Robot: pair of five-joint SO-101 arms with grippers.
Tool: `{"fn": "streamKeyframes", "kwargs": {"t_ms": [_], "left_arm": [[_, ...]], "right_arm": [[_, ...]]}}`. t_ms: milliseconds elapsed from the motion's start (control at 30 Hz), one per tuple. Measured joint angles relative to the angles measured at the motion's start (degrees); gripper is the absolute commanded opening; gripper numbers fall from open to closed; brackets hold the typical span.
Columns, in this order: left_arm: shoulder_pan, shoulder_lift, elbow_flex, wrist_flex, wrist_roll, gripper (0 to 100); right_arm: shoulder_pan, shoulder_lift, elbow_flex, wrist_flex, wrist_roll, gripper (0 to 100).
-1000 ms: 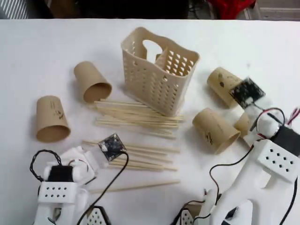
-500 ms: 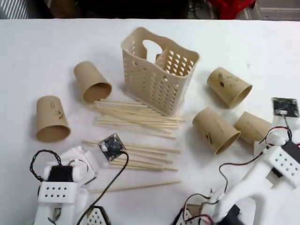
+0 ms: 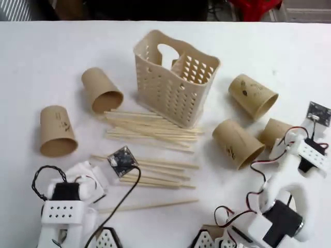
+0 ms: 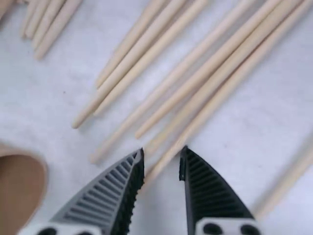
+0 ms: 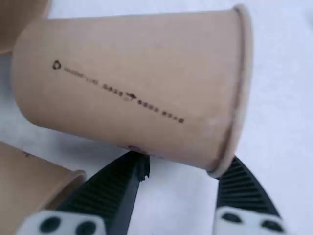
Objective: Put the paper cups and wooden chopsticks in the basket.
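A white table [image 3: 289, 51] spreads from the near side up to a straight far edge. Its top is plain and smooth, with soft shadows on it. Behind the far edge the room is mostly dark. At the far right, behind the table, stands a red object [image 3: 253, 8], cut off by the frame. At the far left is a pale ribbed thing [image 3: 13, 9], and just right of it a brown shape [image 3: 67, 8]. What these two are, I cannot tell.

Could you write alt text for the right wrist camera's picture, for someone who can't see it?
A brown paper cup lies on its side on the white table, with the two black fingers of the right gripper open close to it. Part of a second cup lies beside it.
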Motion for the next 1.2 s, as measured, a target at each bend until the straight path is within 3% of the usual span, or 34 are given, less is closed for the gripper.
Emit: {"fn": "streamKeyframes", "kwargs": {"t_ms": [233, 533, 900, 1067, 1200], "left_arm": [[0.00, 0.00, 0.00, 0.00, 0.00, 15], [0.00, 0.00, 0.00, 0.00, 0.00, 15], [0.00, 0.00, 0.00, 0.00, 0.00, 15], [0.00, 0.00, 0.00, 0.00, 0.00, 15], [0.00, 0.00, 0.00, 0.00, 0.00, 15]], "right_arm": [[-0.09, 0.26, 0.00, -8.62, 0.44, 14.5], [-2.11, 0.62, 0.00, -15.21, 22.33, 14.5], [-7.12, 0.79, 0.00, -22.95, 24.44, 14.4], [-12.40, 0.79, 4.40, -27.60, 31.03, 14.6], [-12.66, 0.79, 8.44, -34.29, 31.91, 14.4]]}}
